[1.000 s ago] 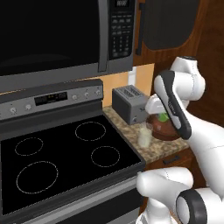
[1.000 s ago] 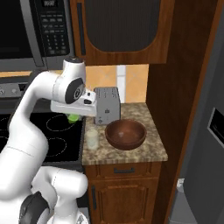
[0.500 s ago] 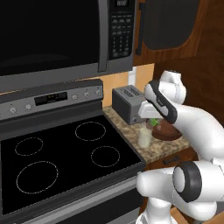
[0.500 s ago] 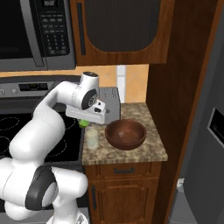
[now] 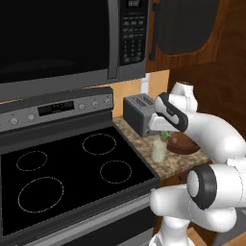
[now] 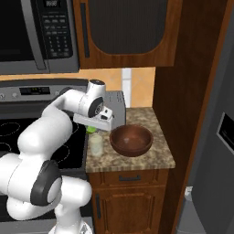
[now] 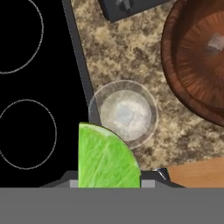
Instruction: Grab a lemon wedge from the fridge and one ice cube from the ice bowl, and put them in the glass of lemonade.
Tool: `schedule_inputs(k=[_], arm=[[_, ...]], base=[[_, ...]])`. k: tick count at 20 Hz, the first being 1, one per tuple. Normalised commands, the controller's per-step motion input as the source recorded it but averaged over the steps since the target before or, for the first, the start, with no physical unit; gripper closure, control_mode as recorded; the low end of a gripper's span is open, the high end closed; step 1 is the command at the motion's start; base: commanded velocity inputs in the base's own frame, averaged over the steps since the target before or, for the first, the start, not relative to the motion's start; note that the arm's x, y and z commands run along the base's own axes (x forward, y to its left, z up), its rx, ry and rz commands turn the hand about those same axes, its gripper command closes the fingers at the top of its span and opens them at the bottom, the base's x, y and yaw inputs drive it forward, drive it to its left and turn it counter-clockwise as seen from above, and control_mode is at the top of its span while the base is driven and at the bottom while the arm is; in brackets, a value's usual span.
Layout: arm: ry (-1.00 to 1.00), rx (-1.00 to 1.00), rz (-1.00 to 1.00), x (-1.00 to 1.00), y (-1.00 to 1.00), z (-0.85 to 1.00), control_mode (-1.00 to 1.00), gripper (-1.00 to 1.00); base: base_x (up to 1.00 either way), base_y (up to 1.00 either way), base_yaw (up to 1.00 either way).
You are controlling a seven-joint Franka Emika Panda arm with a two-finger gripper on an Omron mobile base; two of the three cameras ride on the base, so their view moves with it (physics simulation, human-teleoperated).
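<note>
Granite counter point(image 6: 137, 160) sits between the black stove top point(image 5: 72, 173) and a wood panel beside the grey fridge point(image 6: 215, 151). Microwave point(image 5: 62, 38) hangs above the stove; dark cabinet door point(image 6: 125, 27) above the counter.

Containers: the glass of lemonade point(image 6: 96, 144) stands at the counter's stove-side edge, just beside the ice bowl point(image 6: 131, 140) but apart from it. Hand view looks straight down into the glass point(image 7: 124, 113): pale, cloudy contents with a small, faint square shape near the middle; cannot tell what it is. The ice bowl point(image 7: 197, 57) shows a small pale cube point(image 7: 215, 42) on its ribbed inner floor.

Arm pose: the arm reaches forward and folds down over the counter, hand pointing downward. The gripper point(image 6: 93, 130) hangs just above the glass, at its near side. The lemon wedge point(image 7: 107, 157) is clamped between the fingers, bright green-yellow, its curved edge overlapping the glass rim in the hand view. In the left base view the wedge point(image 5: 166, 135) shows as a green sliver under the hand, above the glass point(image 5: 159, 150).

Surroundings: the grey toaster point(image 5: 139, 113) stands behind the glass, toward the wall; its corner point(image 7: 127, 8) shows in the hand view. The wrist covers part of the toaster in the right base view.
</note>
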Motion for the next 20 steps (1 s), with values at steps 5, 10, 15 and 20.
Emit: schedule_inputs(k=[5,10,15,20], arm=[[0.00,0.00,-0.03,0.37,0.00,0.00,-1.00,1.00],[0.00,-0.01,-0.02,0.23,0.02,0.00,-1.00,1.00],[0.00,-0.04,0.00,0.26,-0.01,0.00,-1.00,1.00],[-0.12,0.00,0.00,-0.08,-0.07,-0.01,-1.00,1.00]], base=[[0.00,0.00,0.00],[0.00,0.00,0.00],[0.00,0.00,0.00],[0.00,0.00,0.00]])
